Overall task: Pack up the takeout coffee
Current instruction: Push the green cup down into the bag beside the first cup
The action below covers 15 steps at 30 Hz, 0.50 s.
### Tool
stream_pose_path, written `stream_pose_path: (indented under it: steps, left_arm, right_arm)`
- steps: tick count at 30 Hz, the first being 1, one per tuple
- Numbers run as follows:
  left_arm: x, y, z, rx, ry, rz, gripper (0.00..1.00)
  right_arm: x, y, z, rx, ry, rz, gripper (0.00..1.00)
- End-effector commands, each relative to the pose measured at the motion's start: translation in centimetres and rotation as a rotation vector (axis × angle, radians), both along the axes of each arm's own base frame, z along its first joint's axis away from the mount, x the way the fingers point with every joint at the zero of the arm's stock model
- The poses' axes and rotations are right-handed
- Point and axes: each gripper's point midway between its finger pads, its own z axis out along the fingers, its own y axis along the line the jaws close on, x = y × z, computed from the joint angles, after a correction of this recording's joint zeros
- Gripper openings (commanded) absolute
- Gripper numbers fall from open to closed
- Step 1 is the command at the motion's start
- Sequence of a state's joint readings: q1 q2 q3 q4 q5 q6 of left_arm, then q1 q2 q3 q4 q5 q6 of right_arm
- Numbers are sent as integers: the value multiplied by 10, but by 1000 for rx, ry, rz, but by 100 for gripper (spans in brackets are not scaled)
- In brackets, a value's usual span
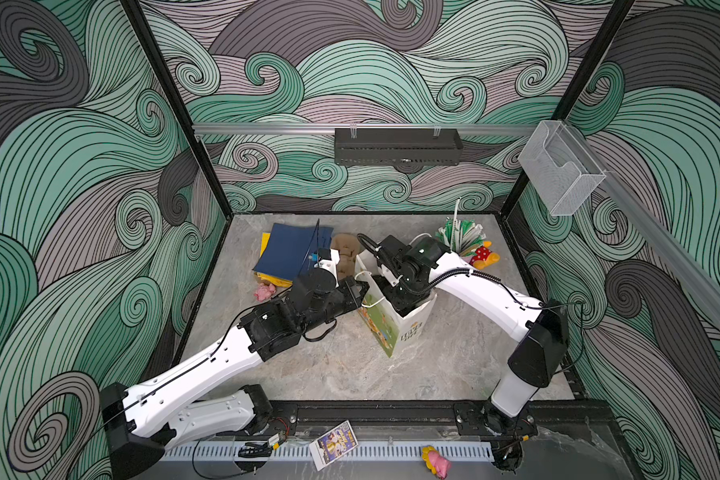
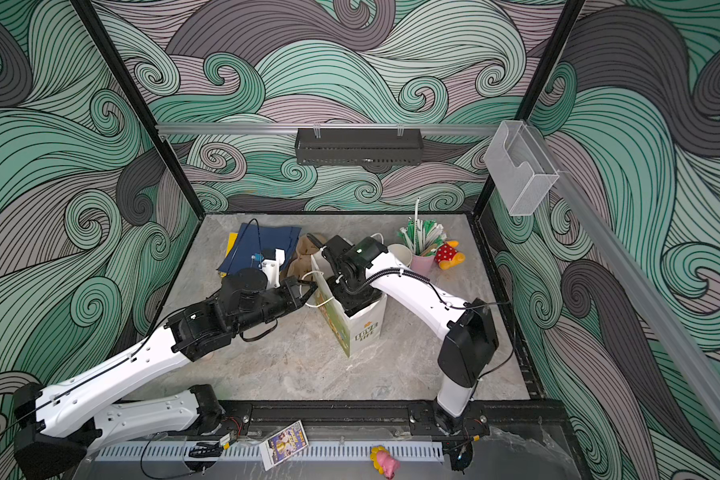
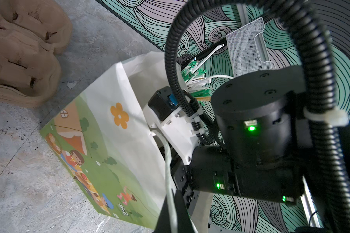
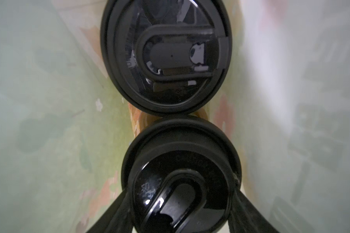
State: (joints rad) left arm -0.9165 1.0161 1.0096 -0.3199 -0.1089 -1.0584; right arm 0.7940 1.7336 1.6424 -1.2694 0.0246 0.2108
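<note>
In both top views the paper bag (image 1: 408,332) hides the right gripper (image 4: 180,186); the black lid (image 4: 180,159) it holds is cut off.

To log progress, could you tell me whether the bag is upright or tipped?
Upright: the bag stands on its base, its open mouth facing up.

Setting is a robot-lab test cell: swirl-printed wall panels (image 1: 350,62) on black frame posts (image 1: 175,108) enclose a marbled surface (image 1: 433,374), two white arms (image 1: 200,370) are bolted to its front rail (image 1: 371,415), and a slotted cable duct (image 1: 391,451) runs alongside.
</note>
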Motion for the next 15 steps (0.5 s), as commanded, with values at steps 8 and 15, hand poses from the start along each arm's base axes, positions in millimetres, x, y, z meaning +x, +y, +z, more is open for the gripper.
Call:
stream_pose_path:
  steps: [8, 15]
  left_arm:
    - [2, 7, 5, -13, -20, 24, 0]
    - [2, 8, 5, -12, -21, 26, 0]
  right_arm:
    - [-1, 0, -18, -24, 41, 20, 65]
    - [-2, -2, -25, -40, 55, 22, 65]
